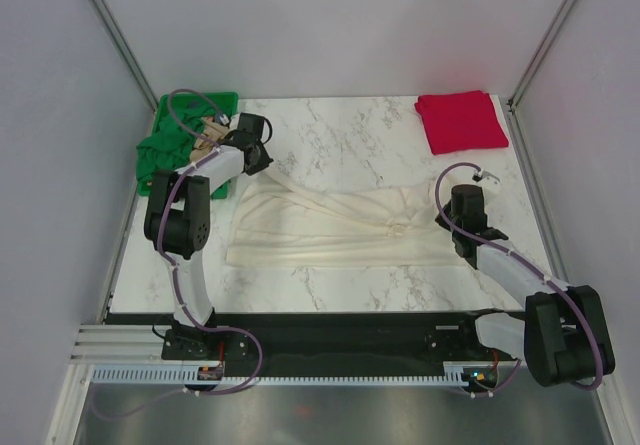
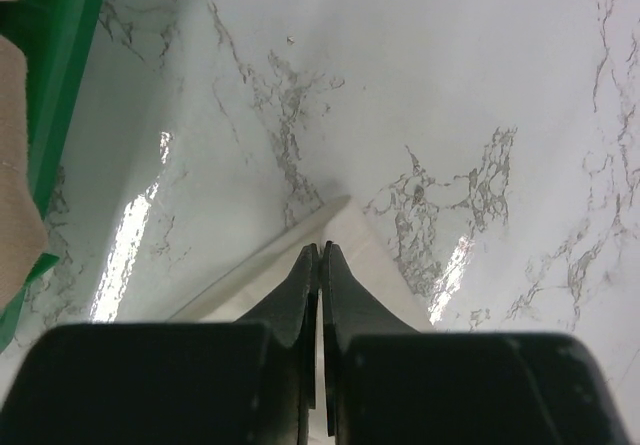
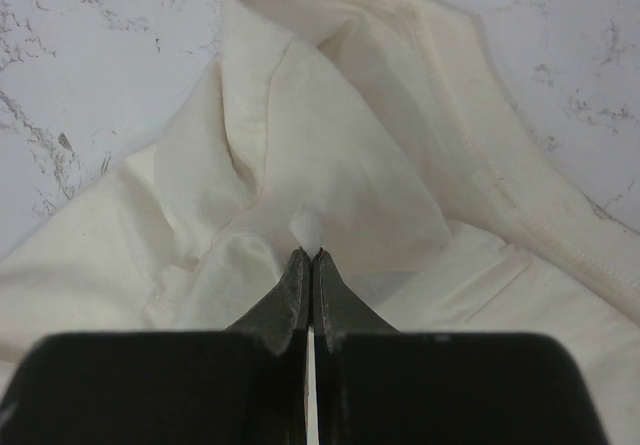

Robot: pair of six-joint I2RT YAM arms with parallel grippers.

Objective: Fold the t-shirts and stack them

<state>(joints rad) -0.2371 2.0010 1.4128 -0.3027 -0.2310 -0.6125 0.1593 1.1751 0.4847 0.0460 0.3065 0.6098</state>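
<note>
A large cream-white t-shirt (image 1: 340,227) lies spread and creased across the middle of the marble table (image 1: 350,135). My left gripper (image 1: 262,165) is shut on its back left corner (image 2: 375,250), low over the table; its tips show in the left wrist view (image 2: 321,248). My right gripper (image 1: 443,220) is shut on a pinch of bunched cream cloth (image 3: 330,125) at the shirt's right end, and a small tuft pokes out past the tips (image 3: 309,252). A bright red t-shirt (image 1: 461,121) lies folded at the back right corner.
A green plastic crate (image 1: 215,101) stands at the back left corner, with a tan shirt (image 1: 207,137) and a dark green shirt (image 1: 160,155) spilling from it. The crate's edge (image 2: 60,75) and tan cloth (image 2: 15,195) lie just left of my left gripper. White walls enclose the table.
</note>
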